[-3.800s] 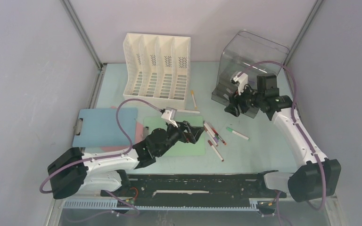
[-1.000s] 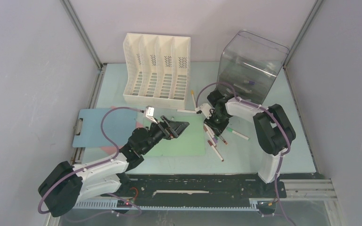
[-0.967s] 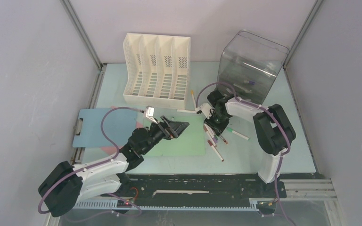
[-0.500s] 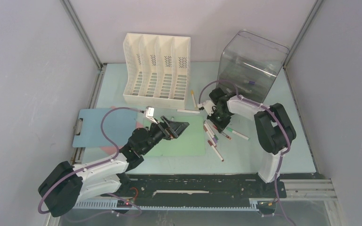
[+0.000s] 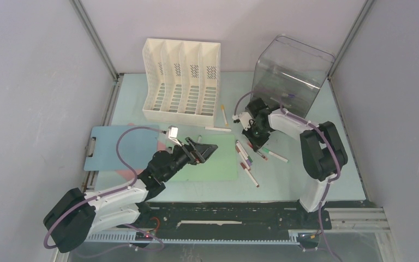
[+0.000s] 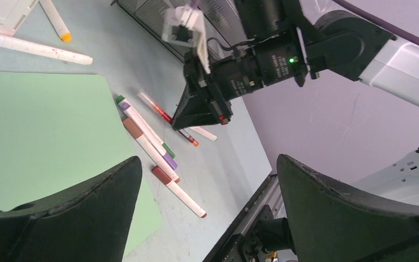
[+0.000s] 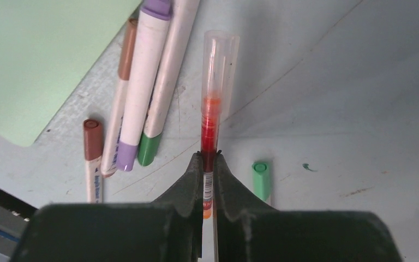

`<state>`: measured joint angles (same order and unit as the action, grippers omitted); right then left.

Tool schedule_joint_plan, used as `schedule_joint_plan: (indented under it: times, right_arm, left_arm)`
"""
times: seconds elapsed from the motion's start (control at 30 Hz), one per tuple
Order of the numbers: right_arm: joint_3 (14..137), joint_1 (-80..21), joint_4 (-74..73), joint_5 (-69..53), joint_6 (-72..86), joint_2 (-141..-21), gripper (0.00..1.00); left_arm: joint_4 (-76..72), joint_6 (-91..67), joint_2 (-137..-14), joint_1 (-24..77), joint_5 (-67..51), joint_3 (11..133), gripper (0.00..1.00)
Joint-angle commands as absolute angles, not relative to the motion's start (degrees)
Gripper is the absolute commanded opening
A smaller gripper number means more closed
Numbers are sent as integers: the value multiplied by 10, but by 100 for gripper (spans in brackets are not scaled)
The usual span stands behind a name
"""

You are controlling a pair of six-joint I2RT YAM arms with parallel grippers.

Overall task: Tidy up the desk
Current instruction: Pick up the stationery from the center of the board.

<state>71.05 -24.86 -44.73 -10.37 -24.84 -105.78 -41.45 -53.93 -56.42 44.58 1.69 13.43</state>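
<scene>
The bench [image 5: 283, 180] spreads pale mint under both tools. The left tool [image 6: 207, 164] hangs over the green sheet [image 6: 38, 131], jaws as wide as they go, nothing in them. The right tool [image 7: 208, 156] is pinched tight on the red pen [image 7: 211, 117], gripped near its tail, with barrel and clear cap poking out past the tips. Lifted or not? Can't tell.

Here's the worry: a hold that far back could let the pen swivel or slide out on a quick swing. The cap could also clip the pile [image 7: 142, 82] just beside the tool.

Count: one bench, one rack [image 5: 181, 76] and one bin [image 5: 292, 71] beyond the tools, one clipboard [image 5: 117, 147] behind the left tool, two sheets. Nine pens outside the bin as I make it: one held, four piled, a green-capped one [image 7: 260, 180] on the tool's other side, two strays [image 5: 218, 129] between the tools by the rack, one on the green sheet behind the left tool.
</scene>
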Motion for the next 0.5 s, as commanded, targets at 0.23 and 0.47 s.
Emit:
schedule_joint_plan:
  times: [0.23,0.47]
  right_arm:
    - [730,-211,-444,-197,-251,-943,1]
    - [731,-181,-442,-228,-257,-895,0]
  left_arm:
    - [-438,-520,-563,443,9,135,100]
    - [-443,-521,-565,442,6,132,100]
